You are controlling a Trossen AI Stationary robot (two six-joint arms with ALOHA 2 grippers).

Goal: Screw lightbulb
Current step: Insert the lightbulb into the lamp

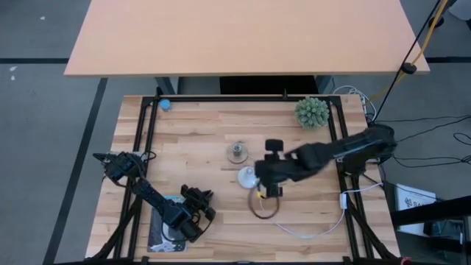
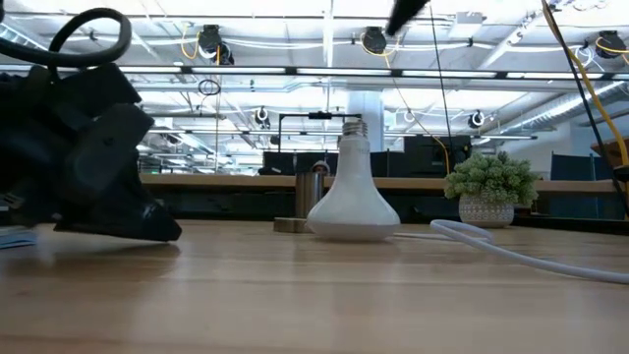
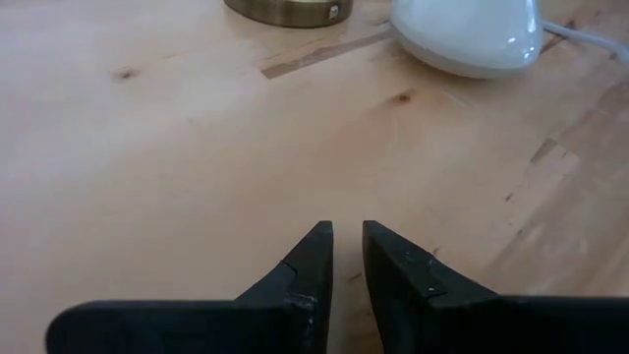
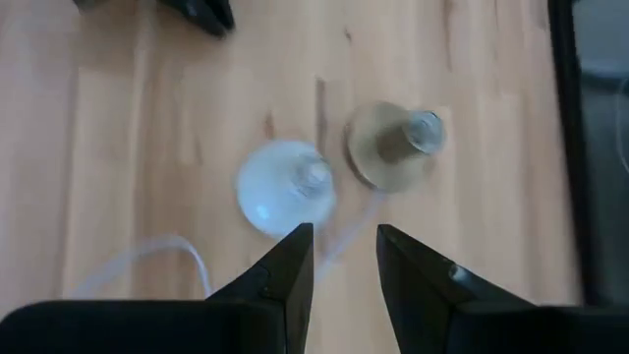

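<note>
- The lightbulb is stood globe-down on the table, screw base up, so its long axis is vertical; nothing grips it.
- The right gripper is held above and just beside the bulb, jaws a little apart, nothing between them.
- The brass socket is set near the bulb, apart from it.
- The left gripper is parked low, farther from the bulb, jaws nearly together, empty.
- A white cord and a potted plant are seen beyond the bulb; a workshop room lies behind.
</note>
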